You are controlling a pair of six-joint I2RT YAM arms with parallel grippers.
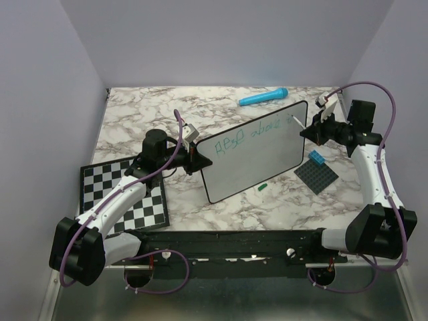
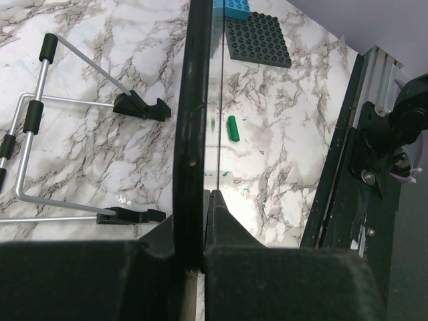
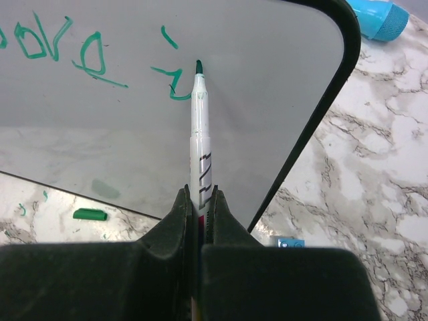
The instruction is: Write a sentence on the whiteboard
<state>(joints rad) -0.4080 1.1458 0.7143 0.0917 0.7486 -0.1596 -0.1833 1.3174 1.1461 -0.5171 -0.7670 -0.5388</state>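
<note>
Holding the large white rectangular whiteboard (image 1: 257,164) by the left side of its thin black rim, my left gripper (image 2: 200,200) is pinched tight on that edge and props the board at a tilt over the marbled white table (image 1: 134,114), between my two arms. My right gripper (image 3: 199,194) is clamped narrow on a slim white marker (image 3: 198,134) with a green tip. That tip sits just beside the last stroke of the sentence (image 1: 251,137), one line of loopy green letters across the board's upper part; I cannot tell whether it touches the surface. My worry is force: pressing hard this far from my left grip could, I judge, lever the board round and make it slip. The line is close to the right rim, so a wide stroke could run off the edge. The marker might also slide back between my fingers. A small green cap (image 1: 263,188) lies on the table just beside the board's lower edge.
</note>
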